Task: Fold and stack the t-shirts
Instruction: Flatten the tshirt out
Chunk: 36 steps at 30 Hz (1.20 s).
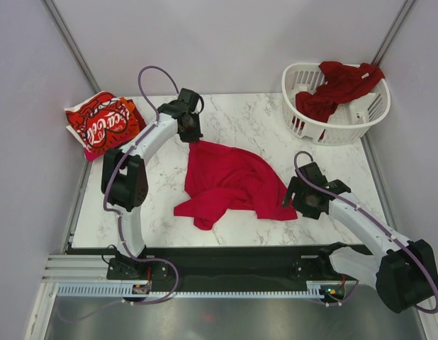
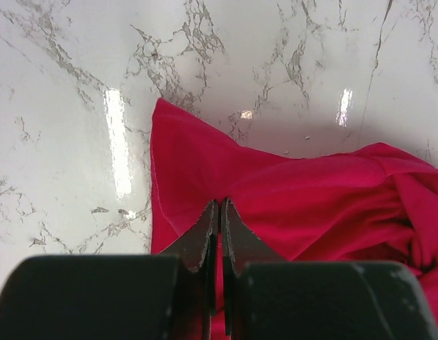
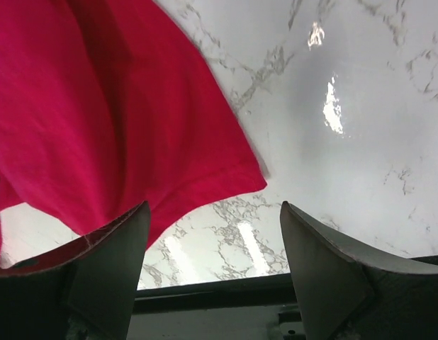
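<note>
A plain bright red t-shirt (image 1: 229, 180) lies crumpled in the middle of the marble table. My left gripper (image 1: 193, 136) is at the shirt's far left corner. In the left wrist view its jaws (image 2: 220, 205) are shut, with red cloth (image 2: 311, 191) showing in the thin gap between them. My right gripper (image 1: 295, 193) is at the shirt's right edge. In the right wrist view it (image 3: 213, 207) is open and empty, with the shirt's hem (image 3: 134, 127) beside its left finger. A folded red Coca-Cola t-shirt (image 1: 102, 124) lies at the far left.
A white slatted basket (image 1: 361, 117) stands at the back right with a dark red t-shirt (image 1: 339, 83) draped in it. The table's near edge with a black rail (image 3: 205, 294) is just below the right gripper. Grey walls stand on three sides.
</note>
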Each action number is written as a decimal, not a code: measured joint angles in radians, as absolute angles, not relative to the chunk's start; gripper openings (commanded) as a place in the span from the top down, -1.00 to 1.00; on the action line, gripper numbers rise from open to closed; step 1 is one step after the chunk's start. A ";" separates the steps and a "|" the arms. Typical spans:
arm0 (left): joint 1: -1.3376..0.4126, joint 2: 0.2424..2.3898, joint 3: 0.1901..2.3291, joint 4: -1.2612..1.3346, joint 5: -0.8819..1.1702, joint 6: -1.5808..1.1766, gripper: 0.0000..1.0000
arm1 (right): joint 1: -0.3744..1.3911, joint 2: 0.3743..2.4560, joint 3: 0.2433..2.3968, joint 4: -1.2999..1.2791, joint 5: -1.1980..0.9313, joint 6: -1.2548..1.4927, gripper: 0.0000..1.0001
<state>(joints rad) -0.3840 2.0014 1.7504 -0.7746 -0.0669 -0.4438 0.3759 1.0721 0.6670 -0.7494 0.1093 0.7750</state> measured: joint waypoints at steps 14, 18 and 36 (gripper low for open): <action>-0.384 1.969 1.728 -0.776 -0.068 -0.443 0.92 | 0.297 1.129 0.530 -0.639 0.029 0.789 -0.33; -0.384 1.969 1.728 -0.776 -0.068 -0.444 0.92 | 0.295 1.133 0.527 -0.623 0.027 0.788 -0.15; -0.384 1.948 1.726 -0.784 -0.069 -0.443 0.95 | 0.289 1.158 0.566 -0.577 0.054 0.735 1.00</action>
<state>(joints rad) -0.3840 1.9480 1.7264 -0.7841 -0.0692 -0.4435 0.2893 1.1584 0.5663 -0.5766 0.0544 0.7349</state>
